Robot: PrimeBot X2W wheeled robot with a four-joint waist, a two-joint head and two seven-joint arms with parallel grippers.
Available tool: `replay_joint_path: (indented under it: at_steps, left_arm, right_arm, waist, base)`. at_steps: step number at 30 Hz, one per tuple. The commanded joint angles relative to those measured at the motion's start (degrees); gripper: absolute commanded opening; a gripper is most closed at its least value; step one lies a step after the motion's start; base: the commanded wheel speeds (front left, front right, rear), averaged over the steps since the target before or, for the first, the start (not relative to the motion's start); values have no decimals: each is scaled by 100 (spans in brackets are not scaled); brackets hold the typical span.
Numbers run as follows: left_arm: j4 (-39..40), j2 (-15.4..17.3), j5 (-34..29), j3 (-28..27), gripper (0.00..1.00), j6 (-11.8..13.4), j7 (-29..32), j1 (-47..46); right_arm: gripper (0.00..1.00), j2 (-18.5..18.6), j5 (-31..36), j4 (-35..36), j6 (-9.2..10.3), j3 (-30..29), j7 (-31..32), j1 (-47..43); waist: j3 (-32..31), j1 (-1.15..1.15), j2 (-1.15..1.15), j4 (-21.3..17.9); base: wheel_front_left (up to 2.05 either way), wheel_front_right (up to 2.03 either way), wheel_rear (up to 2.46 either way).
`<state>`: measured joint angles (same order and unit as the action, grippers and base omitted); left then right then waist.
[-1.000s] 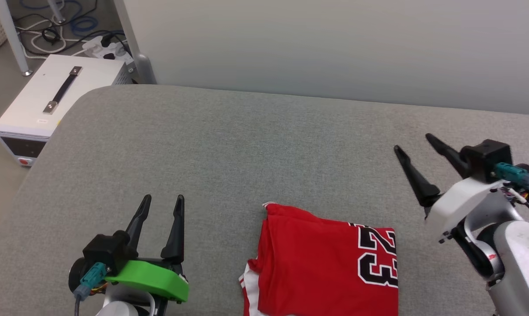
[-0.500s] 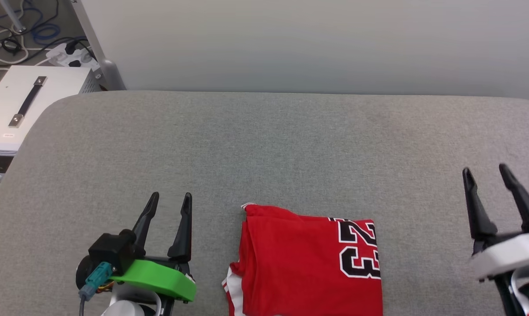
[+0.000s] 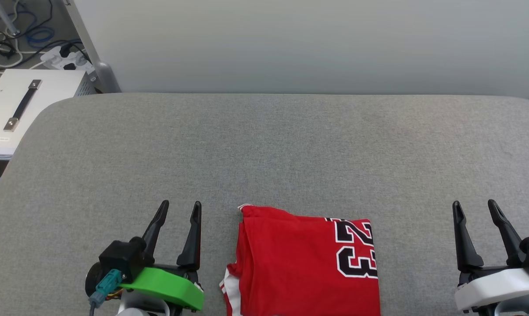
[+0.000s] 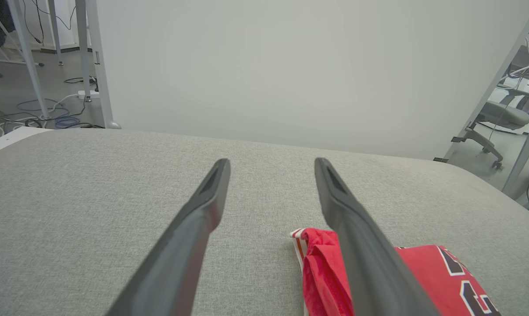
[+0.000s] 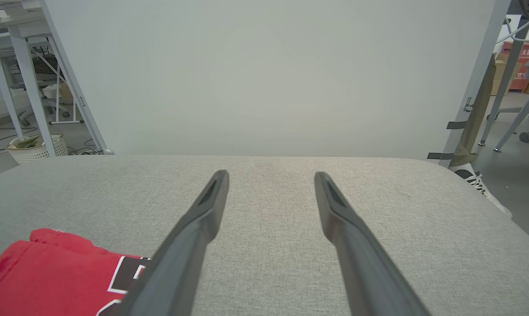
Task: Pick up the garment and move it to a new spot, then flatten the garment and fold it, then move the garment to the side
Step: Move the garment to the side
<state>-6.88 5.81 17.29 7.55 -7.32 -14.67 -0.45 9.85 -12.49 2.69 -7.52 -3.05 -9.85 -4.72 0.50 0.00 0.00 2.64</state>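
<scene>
garment (image 3: 291,267): soft matt knit cloth | tabletop (image 3: 264,149): grey woven fabric, matt, slightly rough

— What is everything carried by?
— A wide surface (image 3: 264,145) covered in grey woven cloth is seen, with rounded corners at the far left and the far right.
— And what is laid directly on it?
— A folded red garment (image 3: 291,263) is laid flat at the near edge, about the middle. A black "23" outlined in white is shown sideways on its right part. White trim is seen at its near left corner, and stacked folds are seen along its left side.
</scene>
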Motion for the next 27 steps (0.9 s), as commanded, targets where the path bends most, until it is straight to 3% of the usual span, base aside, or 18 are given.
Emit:
replay_joint_path:
  at_steps: [1,8,12,14,17,20,22,27]
  left_arm:
    - [24,-11,-38,10,100,-16,-33,93]
    - [79,-8,-62,19,100,-16,-33,67]
    - [77,15,-64,50,100,-16,-33,34]
    - [75,28,-64,42,100,-16,-33,20]
    - [83,55,-97,32,100,-16,-33,-39]
    - [83,37,-111,34,100,-16,-33,-113]
    - [75,18,-114,70,100,-16,-33,-172]
    - [35,6,-99,211,100,-16,-33,-344]
  right_arm:
    - [100,-17,36,-31,3,22,-38,-62]
    - [100,36,-10,-49,3,93,71,-61]
    - [100,166,-145,-36,3,244,582,-37]
    - [100,294,-225,-13,3,465,1317,-46]
    - [100,379,-808,434,3,739,2980,70]
    - [100,330,-1156,743,3,699,4302,137]
    - [100,344,-1139,895,3,698,5000,220]
    - [100,184,-1058,960,3,772,5998,503]
  waist:
    - [-8,0,0,1]
    - [17,0,0,40]
    - [85,0,0,86]
    - [136,0,0,98]
    - [295,0,0,131]
    - [440,0,0,181]
    - [555,0,0,235]
    - [820,0,0,379]
  base:
    - [0,0,0]
    - [0,0,0]
    - [0,0,0]
    - [0,0,0]
    - [0,0,0]
    - [0,0,0]
    - [0,0,0]
    - [0,0,0]
